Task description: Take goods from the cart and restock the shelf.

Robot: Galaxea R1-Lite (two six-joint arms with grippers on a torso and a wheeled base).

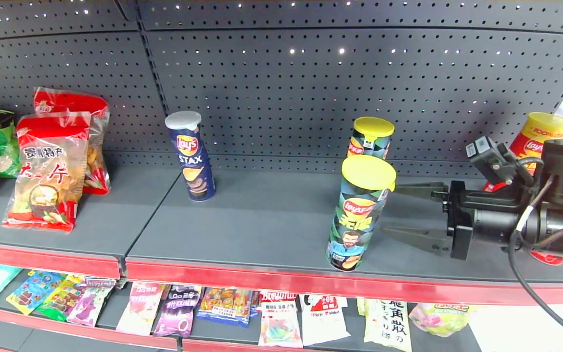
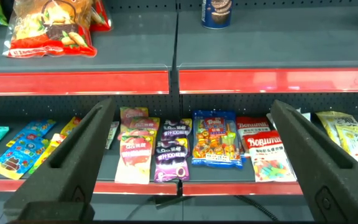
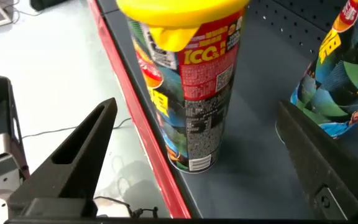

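Observation:
A green chips can with a yellow lid (image 1: pixel 359 215) stands upright near the front lip of the upper shelf (image 1: pixel 262 220). My right gripper (image 1: pixel 392 209) is open just to its right, fingertips level with the can's body and not closed on it. In the right wrist view the same can (image 3: pixel 191 93) stands beyond the open fingers (image 3: pixel 73 162), at the shelf's red edge. A second green can (image 1: pixel 370 137) stands behind it. My left gripper (image 2: pixel 191 106) is open and holds nothing, facing the lower shelf.
A blue can (image 1: pixel 191 156) stands mid-shelf, and red snack bags (image 1: pixel 49 171) lean at the left. A red can with a yellow lid (image 1: pixel 540 132) stands behind my right arm. Several candy bags (image 2: pixel 166 152) lie on the lower shelf.

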